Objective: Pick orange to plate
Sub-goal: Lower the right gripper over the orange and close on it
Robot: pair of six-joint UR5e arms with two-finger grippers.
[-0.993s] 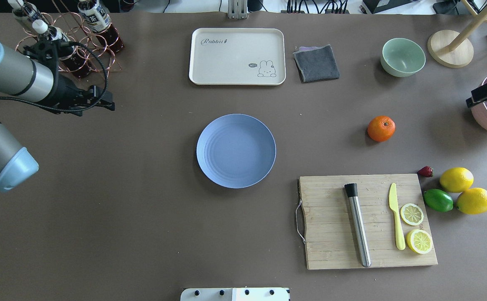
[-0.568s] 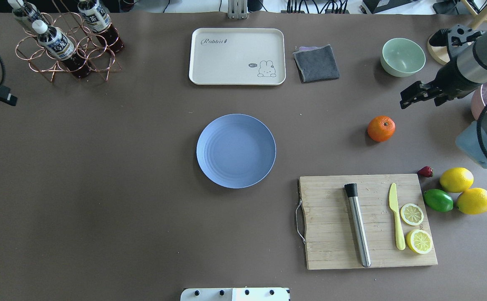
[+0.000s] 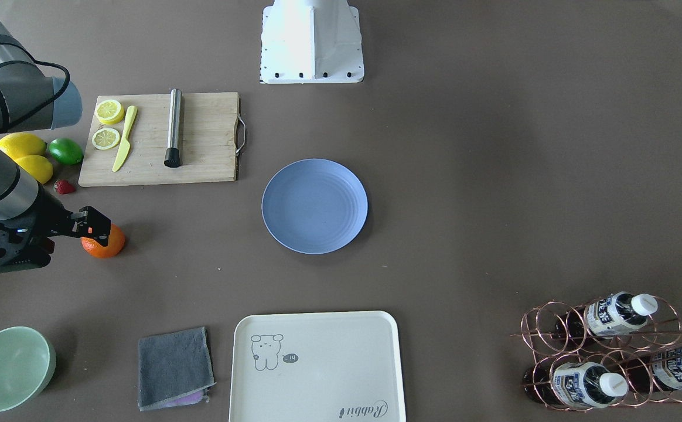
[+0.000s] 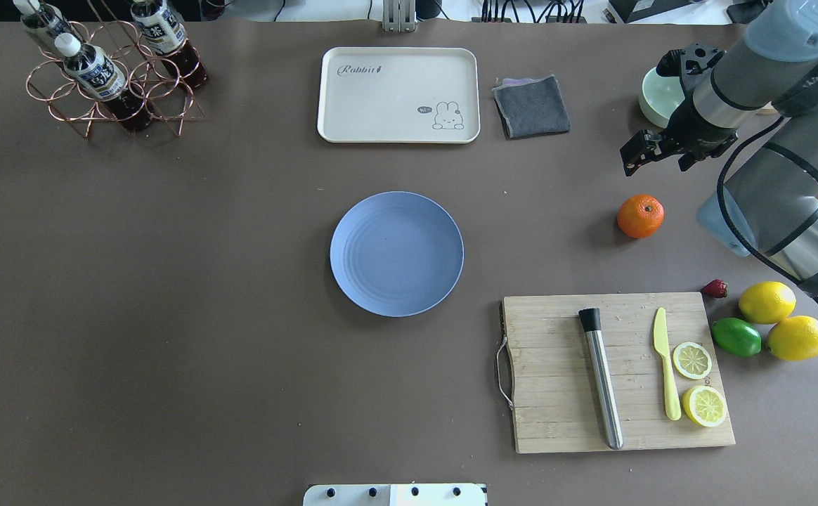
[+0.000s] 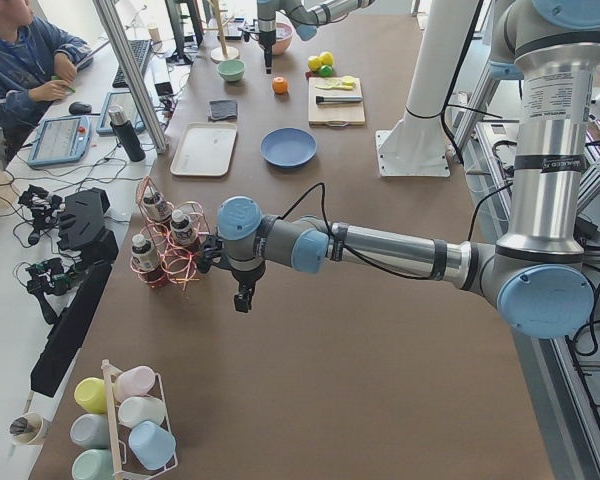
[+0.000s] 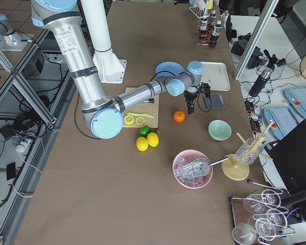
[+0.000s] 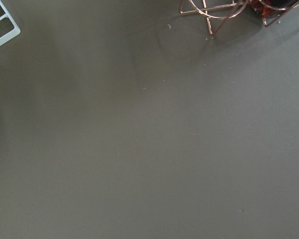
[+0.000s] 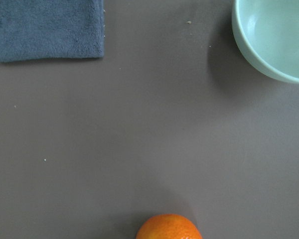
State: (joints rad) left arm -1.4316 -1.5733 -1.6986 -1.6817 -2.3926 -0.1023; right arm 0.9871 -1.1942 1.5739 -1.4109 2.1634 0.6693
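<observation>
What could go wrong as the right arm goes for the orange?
The right gripper hangs beside the orange, toward the mint bowl; the wrist view shows the fruit only at its bottom edge, so dropping straight down would likely miss. The orange is round and loose on the bare table: an off-centre close could roll it.

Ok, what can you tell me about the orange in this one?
The orange is small, round and bright orange, with a dark green stem dimple near its top. It looks whole and rests on the brown table, right of the plate and beyond the cutting board. Nothing grips it; the right gripper hangs apart from it, toward the bowl.
</observation>
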